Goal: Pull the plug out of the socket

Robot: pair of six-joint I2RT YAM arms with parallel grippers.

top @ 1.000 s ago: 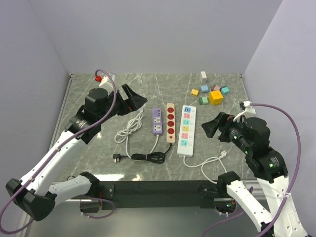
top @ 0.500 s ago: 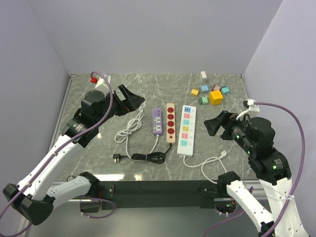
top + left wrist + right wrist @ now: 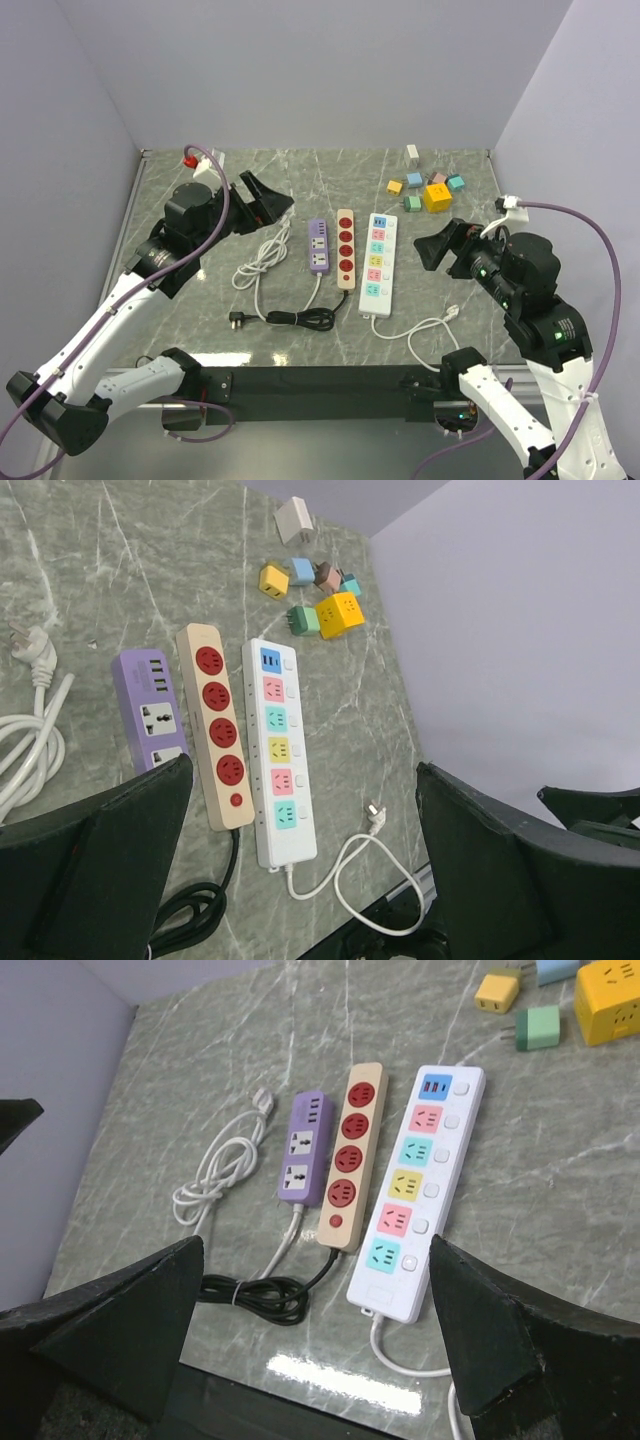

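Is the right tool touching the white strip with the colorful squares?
Apart. The top view shows a clear gap between the right tool and the white strip; the right wrist view shows it lying far beyond the open fingers.

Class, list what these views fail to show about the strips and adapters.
Left wrist view: near end of purple strip, hidden by left jaws.
Right wrist view: cord end of white strip, behind right jaws and bottom edge.
Top view: socket holes of yellow cube, too small.

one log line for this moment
left pincer open | right pincer open | purple strip, beige strip, white strip: sockets empty | adapters loose
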